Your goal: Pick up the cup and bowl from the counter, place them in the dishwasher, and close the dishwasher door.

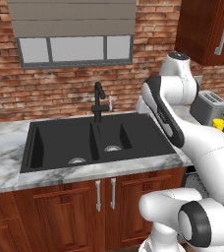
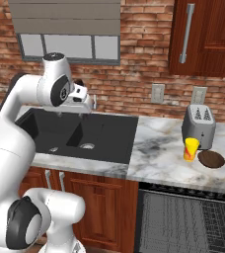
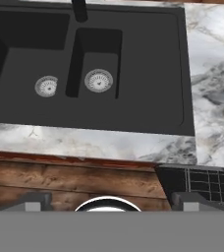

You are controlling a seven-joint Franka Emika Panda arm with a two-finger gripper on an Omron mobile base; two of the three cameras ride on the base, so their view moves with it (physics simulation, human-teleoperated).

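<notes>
Right base view showed the cup [image 2: 191, 149] and the bowl [image 2: 211, 159] on the counter [image 2: 159, 148] at four o'clock, while the wide-open, empty gripper [image 2: 83, 105] hovered over the sink [image 2: 80, 133].

Even, bright rendered light, soft shadows inside the black sink [image 1: 92, 140], no glare, slightly coarse pixelated edges, everything in focus

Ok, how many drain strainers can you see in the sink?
2. One drain sits in the floor of the larger basin, the other drain in the smaller basin beside it, both in the black sink. None looks hidden.
</notes>
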